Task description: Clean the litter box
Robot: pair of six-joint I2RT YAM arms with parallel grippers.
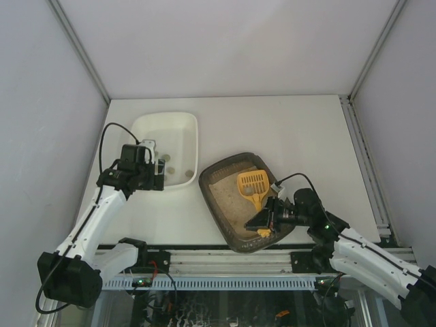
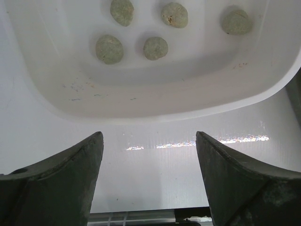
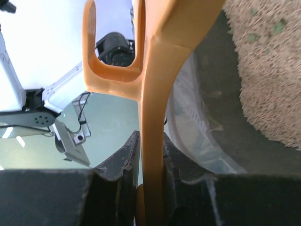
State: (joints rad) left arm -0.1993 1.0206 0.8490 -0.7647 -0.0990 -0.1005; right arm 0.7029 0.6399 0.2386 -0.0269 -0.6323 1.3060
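On the near right part of the white desk (image 1: 286, 129) sat the litter box (image 1: 240, 244), a dark brown-grey tray turned at a slant, with its nearest corner close to the rail at the desk's front edge. Pale beige litter (image 1: 228, 199) covered its floor, and the right wrist view showed a few small greenish specks on the litter (image 3: 268, 84) beside the dark inner wall of the box (image 3: 221, 108). The right hand (image 1: 262, 221) was over the near right side of the box, clamped on the handle of a yellow slotted scoop (image 1: 253, 182). In its own camera the two dark fingers (image 3: 123, 165) pressed on either side of the orange-yellow handle (image 3: 155, 94). The slotted head of the scoop lay over the litter toward the far side of the box; whether it touched the litter could not be told. Just left of the box, their corners very close, stood a white rounded tray (image 1: 184, 126). The left hand (image 1: 155, 178) hovered at that tray's near left edge with its fingers spread wide and nothing between them (image 2: 149, 141). Its camera looked into the white tray (image 2: 188, 89), where five grey-green lumps (image 2: 109, 49) lay apart from one another on the floor.
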